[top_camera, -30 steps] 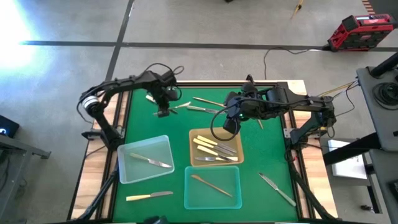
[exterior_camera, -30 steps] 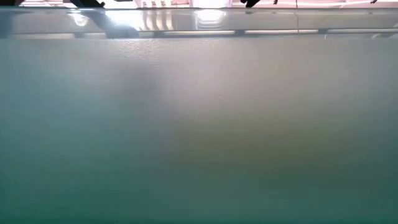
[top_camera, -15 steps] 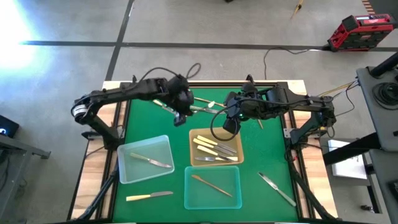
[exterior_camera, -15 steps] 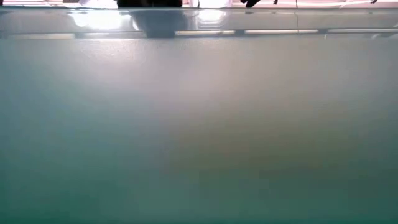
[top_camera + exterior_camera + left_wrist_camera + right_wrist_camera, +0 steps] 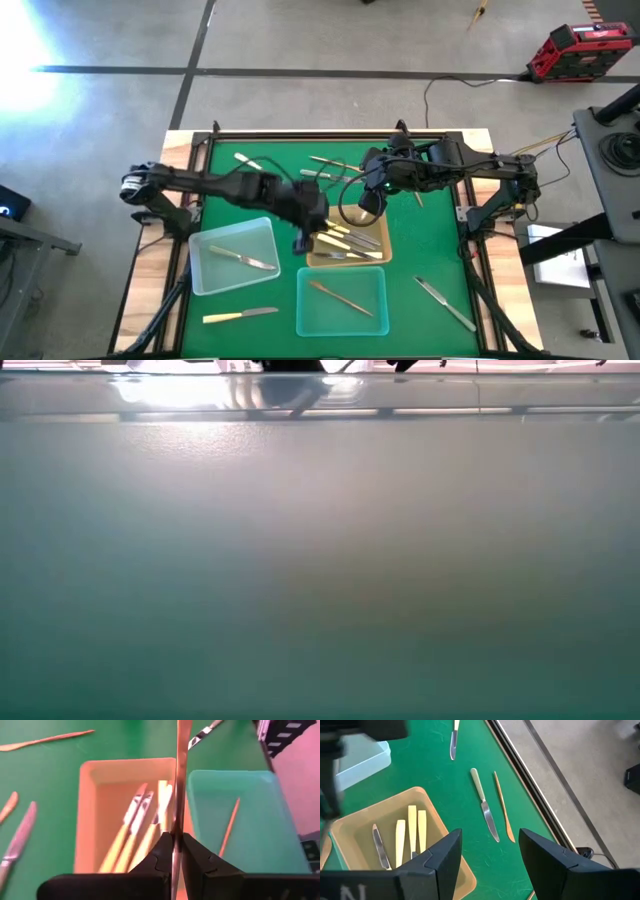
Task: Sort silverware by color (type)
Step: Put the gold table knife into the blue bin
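My left gripper (image 5: pixel 302 240) hangs over the left edge of the tan tray (image 5: pixel 372 255), shut on a slim piece of silverware (image 5: pixel 179 780) seen edge-on. The tan tray holds several cream-handled pieces (image 5: pixel 131 827). Nearer the front, the teal tray (image 5: pixel 365 318) holds one copper piece (image 5: pixel 340 297). The clear tray (image 5: pixel 215 275) on the left holds a silver knife (image 5: pixel 246 261). My right gripper (image 5: pixel 490 865) stands open above the tan tray's far side (image 5: pixel 368 200), touching nothing. My left gripper pinches the slim piece (image 5: pixel 175 832) between its two fingers, which slant down from the table's left side. The piece runs on forward past the fingertips, along the fingers. It is lifted clear, above the left edge of the tan tray.
Loose on the green mat lie a cream-handled knife (image 5: pixel 240 315) at the front left, a silver knife (image 5: pixel 445 303) at the front right, and several pieces (image 5: pixel 325 165) at the far side. Under my right gripper lie a cream-handled knife (image 5: pixel 484 805) and a copper piece (image 5: pixel 504 812).
My left gripper has swung from the table's far left toward the right and near side, rising on the way, and now hangs over the tan tray. It has stayed shut and carried the slim piece along.
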`<state>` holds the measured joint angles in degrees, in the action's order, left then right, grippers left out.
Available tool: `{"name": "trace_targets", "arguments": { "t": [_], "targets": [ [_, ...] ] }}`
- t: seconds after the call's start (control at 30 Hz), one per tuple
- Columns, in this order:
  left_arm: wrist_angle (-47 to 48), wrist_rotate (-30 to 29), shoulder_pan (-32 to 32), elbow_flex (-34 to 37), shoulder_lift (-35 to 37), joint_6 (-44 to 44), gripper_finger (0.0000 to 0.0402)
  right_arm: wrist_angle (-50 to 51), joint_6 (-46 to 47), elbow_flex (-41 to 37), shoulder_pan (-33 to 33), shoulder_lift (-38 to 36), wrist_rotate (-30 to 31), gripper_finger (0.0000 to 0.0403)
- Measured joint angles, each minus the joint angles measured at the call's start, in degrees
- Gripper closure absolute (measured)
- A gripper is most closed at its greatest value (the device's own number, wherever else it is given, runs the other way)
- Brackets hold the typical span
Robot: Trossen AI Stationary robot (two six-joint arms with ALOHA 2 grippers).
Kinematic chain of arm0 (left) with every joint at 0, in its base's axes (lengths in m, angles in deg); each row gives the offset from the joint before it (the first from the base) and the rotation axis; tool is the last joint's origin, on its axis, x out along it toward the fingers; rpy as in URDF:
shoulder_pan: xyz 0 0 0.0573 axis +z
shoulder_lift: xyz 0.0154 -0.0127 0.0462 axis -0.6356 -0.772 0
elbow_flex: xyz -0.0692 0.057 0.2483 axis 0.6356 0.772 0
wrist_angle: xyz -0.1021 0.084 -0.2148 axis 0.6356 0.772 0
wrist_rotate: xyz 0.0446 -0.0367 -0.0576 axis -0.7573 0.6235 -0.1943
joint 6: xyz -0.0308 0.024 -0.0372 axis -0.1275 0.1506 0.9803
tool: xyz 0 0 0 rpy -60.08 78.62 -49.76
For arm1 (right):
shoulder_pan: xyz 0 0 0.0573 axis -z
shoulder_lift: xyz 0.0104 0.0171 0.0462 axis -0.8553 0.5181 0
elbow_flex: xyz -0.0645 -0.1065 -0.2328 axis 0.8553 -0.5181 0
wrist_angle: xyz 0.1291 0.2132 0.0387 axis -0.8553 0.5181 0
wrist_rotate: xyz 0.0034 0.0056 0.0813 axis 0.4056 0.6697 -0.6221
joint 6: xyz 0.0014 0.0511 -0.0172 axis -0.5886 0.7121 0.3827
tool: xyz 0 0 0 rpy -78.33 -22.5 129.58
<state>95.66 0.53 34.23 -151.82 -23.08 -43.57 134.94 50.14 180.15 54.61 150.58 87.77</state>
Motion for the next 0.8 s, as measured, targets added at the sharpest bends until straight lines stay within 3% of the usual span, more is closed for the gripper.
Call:
{"name": "trace_targets", "arguments": {
  "t": [0.33,0.47,0.8],
  "targets": [
    [-2.7,-4.2,-15.3,0.0,-0.6,14.8,0.0400,0.0,0.0,0.0,0.0,0.0,0.0,0.0213],
    [-7.5,-9.5,-21.0,0.0,-2.4,16.4,0.0397,0.0,0.0,0.0,0.0,0.0,0.0,0.0213],
    [-10.7,-11.1,-22.1,0.0,-11.3,21.2,0.0391,-0.2,0.0,0.0,0.0,0.0,0.0,0.0213]
  ]
}}
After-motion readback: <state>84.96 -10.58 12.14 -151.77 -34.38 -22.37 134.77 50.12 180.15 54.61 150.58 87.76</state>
